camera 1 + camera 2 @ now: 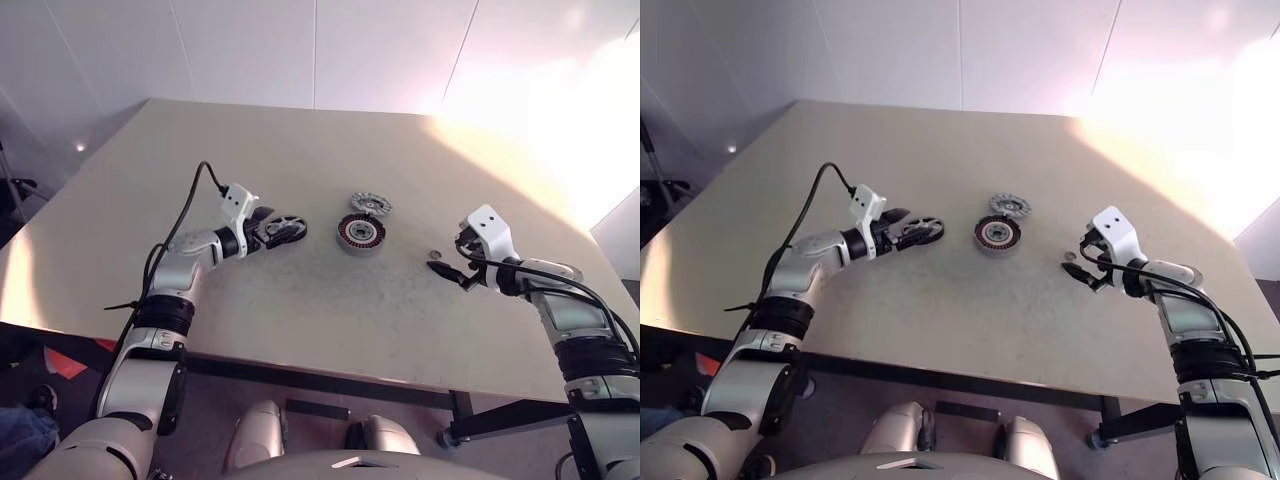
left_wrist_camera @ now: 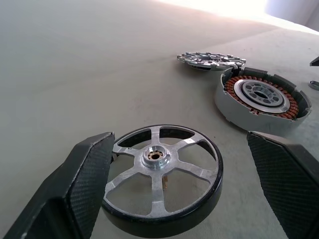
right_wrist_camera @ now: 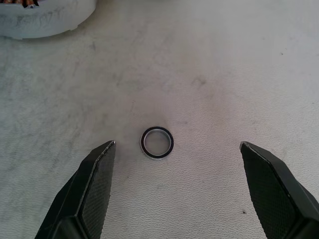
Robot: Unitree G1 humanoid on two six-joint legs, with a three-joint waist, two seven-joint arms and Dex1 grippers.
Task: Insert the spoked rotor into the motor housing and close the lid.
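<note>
The spoked rotor (image 2: 162, 179) lies flat on the tabletop (image 1: 300, 320), a black rim with six pale spokes around a small hub, left of the tabletop's middle. My left pincer (image 1: 285, 230) stands wide open around it: one finger (image 2: 75, 194) is at or against the rim on one side, though I cannot tell if it truly touches, and the other finger (image 2: 289, 184) stands clear on the opposite side. The rotor rests on the surface, not lifted.

Just beyond it, toward the middle of the tabletop, sits the motor housing (image 1: 360, 234), a short grey cup with its ring of copper windings open to view and a bright hub in the centre. Right behind the housing, on the side of the far edge and touching or nearly touching it, lies the lid (image 1: 371, 205), a pale slotted disc, flat on the surface.

Further toward the right edge lies a small metal ring (image 3: 157, 143), dark-rimmed, alone on the bare surface and well apart from the housing. My right pincer (image 1: 447, 260) hovers near it, fully open and holding nothing; in the wrist view the ring lies between the two spread fingers (image 3: 89, 194), closer to one of them, touching neither.
</note>
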